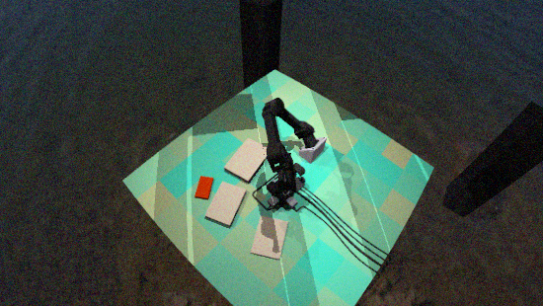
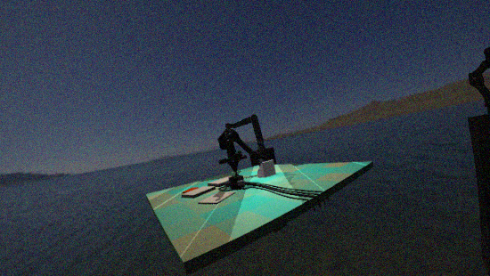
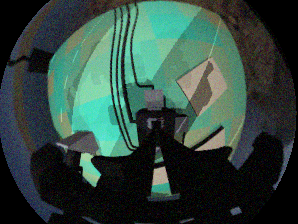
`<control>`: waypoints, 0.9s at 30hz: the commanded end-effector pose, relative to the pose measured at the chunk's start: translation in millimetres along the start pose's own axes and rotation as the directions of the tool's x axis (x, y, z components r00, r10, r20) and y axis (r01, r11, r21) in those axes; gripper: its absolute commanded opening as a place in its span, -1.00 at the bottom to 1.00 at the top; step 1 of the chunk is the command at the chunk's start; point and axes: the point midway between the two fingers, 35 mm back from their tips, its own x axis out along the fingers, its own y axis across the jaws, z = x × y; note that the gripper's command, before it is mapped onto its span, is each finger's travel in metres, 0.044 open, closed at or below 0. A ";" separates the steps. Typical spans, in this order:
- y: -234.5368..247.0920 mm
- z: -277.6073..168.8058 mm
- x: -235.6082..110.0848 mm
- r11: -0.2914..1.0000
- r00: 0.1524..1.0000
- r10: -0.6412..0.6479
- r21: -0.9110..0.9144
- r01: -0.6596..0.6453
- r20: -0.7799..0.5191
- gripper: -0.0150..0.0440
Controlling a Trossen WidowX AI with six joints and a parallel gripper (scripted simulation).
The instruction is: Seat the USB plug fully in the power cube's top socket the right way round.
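The gripper (image 3: 154, 137) pointed straight down, its jaws drawn narrow and clamped on the USB plug (image 3: 154, 102), a small grey block that showed just past the fingertips in the wrist view. The plug sat on the power cube (image 1: 282, 199) directly beneath the tool; how deep it was in the socket could not be told. Four dark cables (image 1: 341, 228) ran from the cube away to one side of the gripper and toward the table edge. Near the cube lay three pale flat panels: one (image 1: 270, 238) just beside it, another (image 1: 225, 202) close on the opposite side from the cables, a third (image 1: 246, 159) further up by the arm. A red flat block (image 1: 203, 187) lay beyond the second panel. The arm's grey base (image 1: 313, 149) stood behind the gripper on the teal patterned table (image 1: 346, 276).
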 end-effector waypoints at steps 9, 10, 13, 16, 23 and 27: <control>-0.3 -0.5 1.9 1.000 1.000 -0.002 -0.003 0.002 -0.003 -0.49; -0.3 -0.5 2.0 1.000 1.000 -0.002 -0.003 0.002 -0.003 -0.49; -0.3 -0.5 2.4 1.000 1.000 -0.002 -0.003 0.002 -0.003 -0.49; -0.3 -0.6 2.8 1.000 1.000 -0.002 -0.003 0.002 -0.003 -0.49; -0.3 -0.7 3.6 1.000 1.000 -0.002 -0.003 0.002 -0.003 -0.49; -0.3 -0.7 4.1 1.000 1.000 -0.002 -0.003 0.002 -0.003 -0.49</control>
